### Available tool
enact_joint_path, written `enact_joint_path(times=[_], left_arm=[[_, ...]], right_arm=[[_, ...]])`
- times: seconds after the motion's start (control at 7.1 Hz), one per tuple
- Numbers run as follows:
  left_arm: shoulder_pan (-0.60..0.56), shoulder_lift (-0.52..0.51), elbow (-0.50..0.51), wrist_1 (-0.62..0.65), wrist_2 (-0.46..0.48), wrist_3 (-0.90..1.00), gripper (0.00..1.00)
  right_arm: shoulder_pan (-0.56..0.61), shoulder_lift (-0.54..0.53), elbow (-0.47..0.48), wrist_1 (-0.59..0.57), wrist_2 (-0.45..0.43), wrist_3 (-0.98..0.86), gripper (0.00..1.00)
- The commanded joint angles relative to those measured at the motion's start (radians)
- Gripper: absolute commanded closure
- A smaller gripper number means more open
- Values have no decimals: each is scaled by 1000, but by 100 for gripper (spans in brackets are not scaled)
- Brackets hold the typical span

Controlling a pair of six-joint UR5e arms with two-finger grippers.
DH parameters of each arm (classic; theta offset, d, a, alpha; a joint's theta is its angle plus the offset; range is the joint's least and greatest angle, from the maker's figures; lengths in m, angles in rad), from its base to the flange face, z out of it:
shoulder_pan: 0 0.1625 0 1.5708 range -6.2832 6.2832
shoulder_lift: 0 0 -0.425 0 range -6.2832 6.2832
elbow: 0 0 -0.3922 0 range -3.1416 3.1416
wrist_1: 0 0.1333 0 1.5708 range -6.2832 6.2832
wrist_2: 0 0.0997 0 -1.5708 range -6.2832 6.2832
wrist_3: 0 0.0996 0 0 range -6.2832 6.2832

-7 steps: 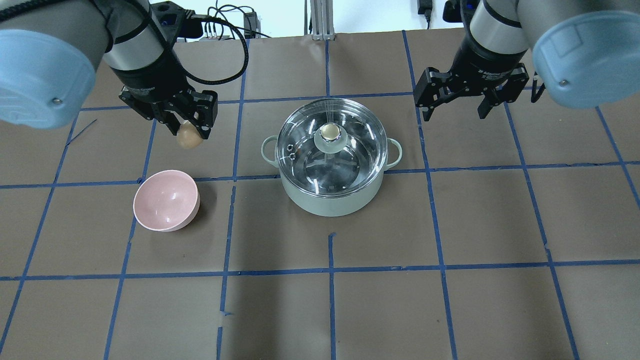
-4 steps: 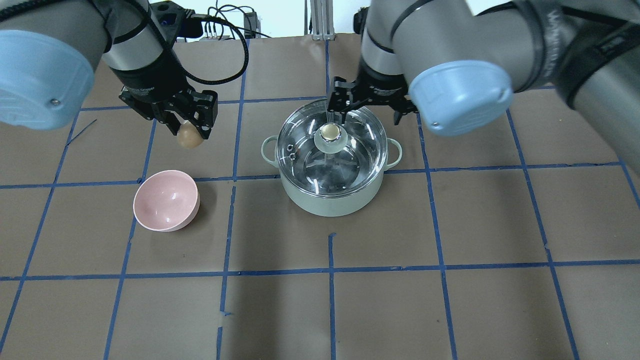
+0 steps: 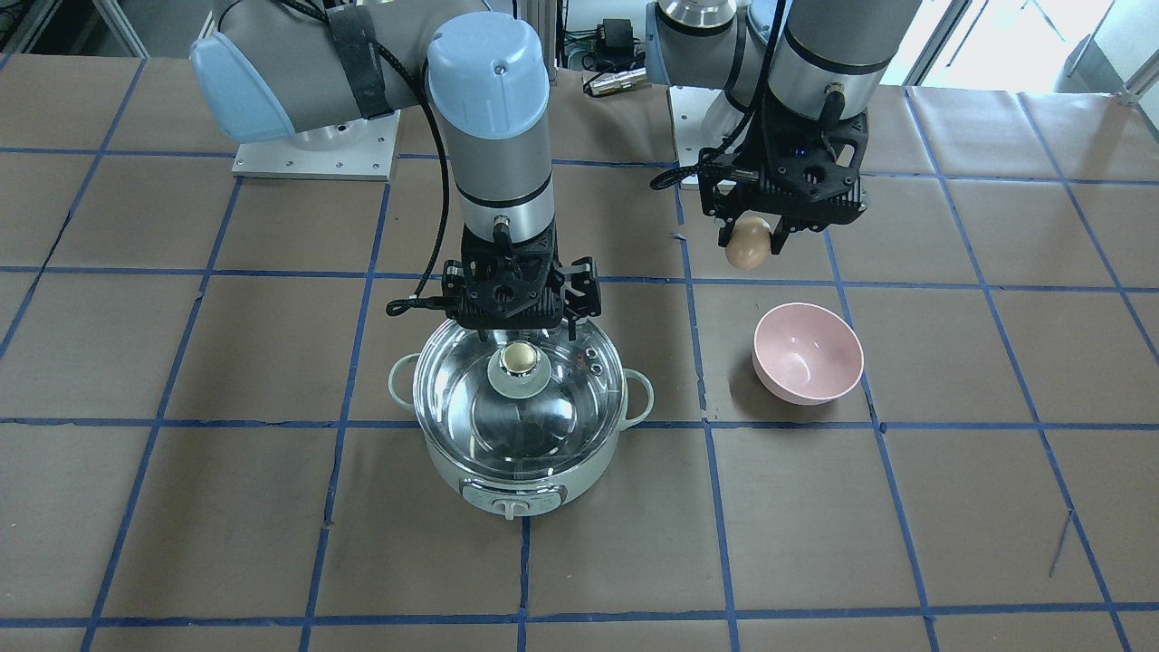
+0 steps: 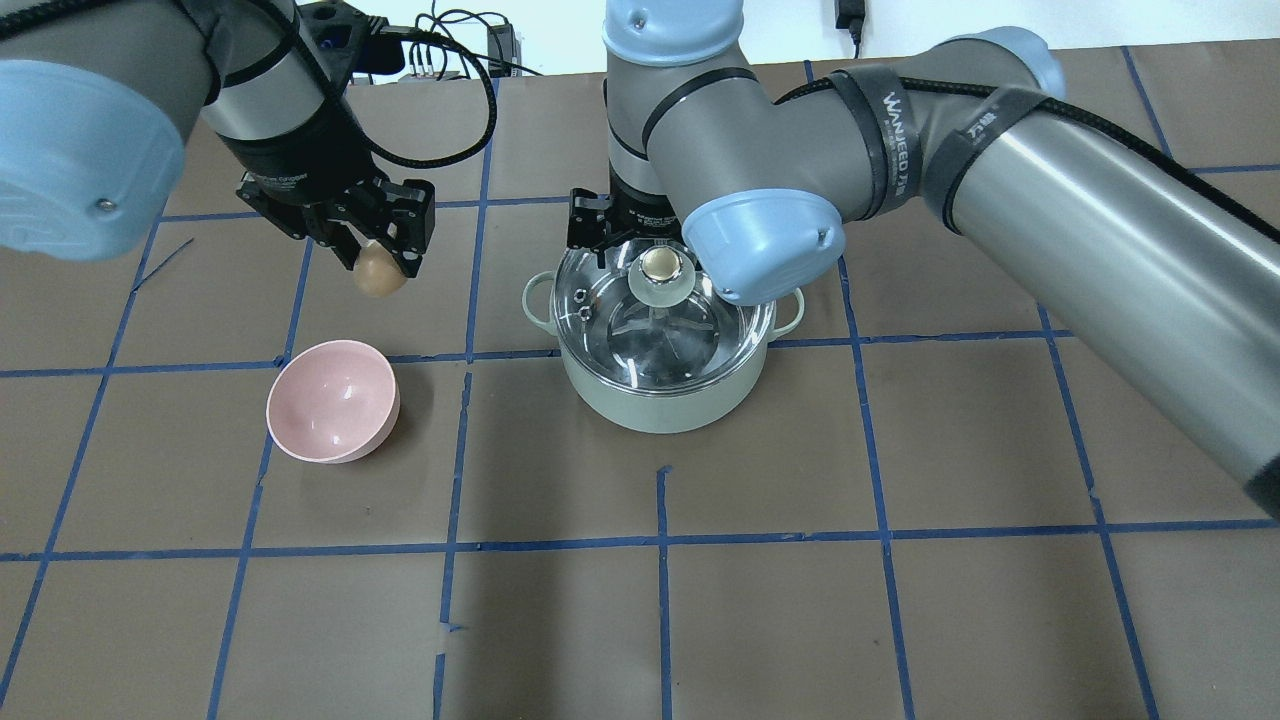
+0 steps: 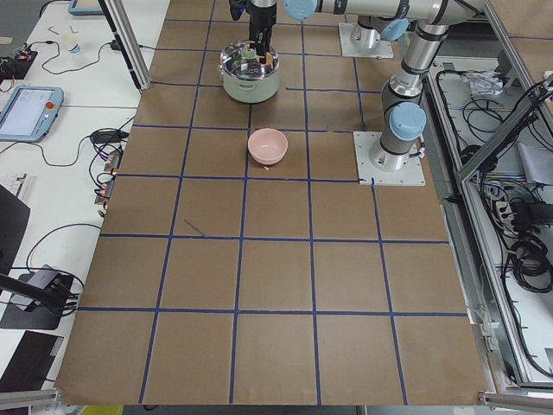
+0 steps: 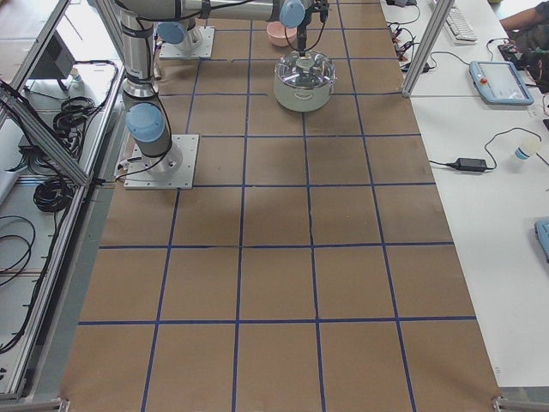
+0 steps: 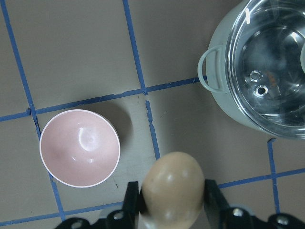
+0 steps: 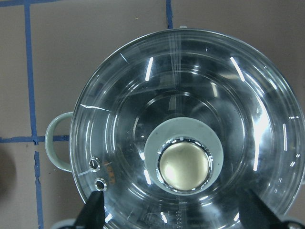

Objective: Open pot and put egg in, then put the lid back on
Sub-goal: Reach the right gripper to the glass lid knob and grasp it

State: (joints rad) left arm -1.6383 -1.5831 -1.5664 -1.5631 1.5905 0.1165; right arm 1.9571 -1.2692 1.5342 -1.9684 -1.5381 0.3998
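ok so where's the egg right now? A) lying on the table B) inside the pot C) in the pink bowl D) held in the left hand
D: the egg is pinched in the left hand, raised off the table; the lid is on the pot and the pink bowl is empty.

Between the matt black fingers [image 7: 212, 198] of the left gripper [image 7: 171, 198], the egg [image 7: 172, 183] has a smooth light-brown shell with a soft shine. Beyond these fingers, the pink bowl [image 7: 79, 148] is smooth and glossy inside. Under the fingers [image 8: 94, 212] of the right gripper [image 8: 174, 210], the lid [image 8: 143, 95] is clear, shiny glass. Its knob [image 8: 185, 165] has a polished gold-coloured top on a matt green base. The pot [image 4: 660, 405] has a smooth pale-green wall with a weak sheen. The table [image 7: 71, 57] has a brown, matt, paper-like cover with blue tape [image 7: 135, 47].
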Motion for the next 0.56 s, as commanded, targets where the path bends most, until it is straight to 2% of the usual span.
enact_joint_path(times=[0.0,0.28,0.42], left_arm=[[0,2,-1,0,5,5,96],[0,3,-1,0,3,5,96],[0,2,-1,0,0,5,97]], right_arm=[[-3,31,3,-27,-4,-45,0],[-9,39,12,-44,-4,-48,1],[-9,40,15,-44,-4,-48,6]])
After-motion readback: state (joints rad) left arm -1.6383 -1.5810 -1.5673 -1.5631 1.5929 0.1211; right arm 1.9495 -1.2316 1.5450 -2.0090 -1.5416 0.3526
